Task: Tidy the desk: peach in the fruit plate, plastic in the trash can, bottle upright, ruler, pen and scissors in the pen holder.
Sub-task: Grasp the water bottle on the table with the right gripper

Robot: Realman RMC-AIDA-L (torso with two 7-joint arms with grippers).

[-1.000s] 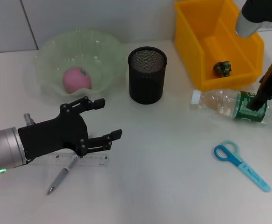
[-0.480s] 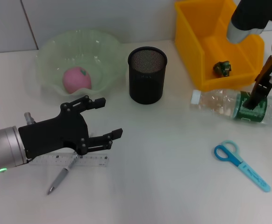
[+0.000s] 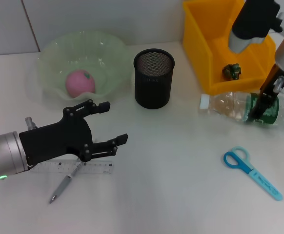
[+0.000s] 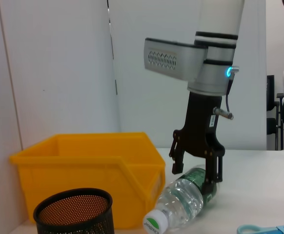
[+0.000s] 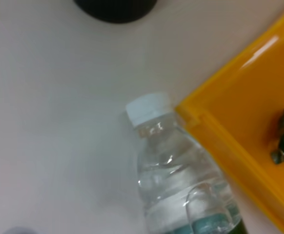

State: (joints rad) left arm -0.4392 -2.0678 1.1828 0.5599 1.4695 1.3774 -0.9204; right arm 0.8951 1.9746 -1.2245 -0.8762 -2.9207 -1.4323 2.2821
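While the bottle [image 3: 244, 108] lies on its side on the desk [image 3: 171, 195], cap [image 3: 205, 101] pointing toward the pen holder [image 3: 153, 78], the right gripper [image 3: 262, 108] is down over its green label with fingers [image 4: 214, 171] spread to either side of the body. The left wrist view shows those fingers straddling the bottle, open, not visibly squeezing it. The bottle sits just in front of the yellow bin [image 3: 223, 41], touching or nearly touching its near wall; the right wrist view puts the white cap right at the bin's corner.

Inside the bin there's a small dark crumpled scrap [image 3: 232, 71], lying on the floor of it.

Out from there: blue scissors [image 3: 252, 172] flat on the desk, nearer the robot than the bottle and well apart from it. The black mesh pen holder stands upright mid-desk, between the bin and the plate [image 3: 78, 68]. That pale green plate holds the pink peach [image 3: 80, 83].

Over on the other side, the left gripper [image 3: 111, 124] hovers low near the plate, fingers wide apart, nothing in them. Under its arm lies the clear ruler [image 3: 95, 167], partly covered, and the pen [image 3: 63, 186] angles out from beneath, tip toward the robot, its upper end crossing the ruler's edge.
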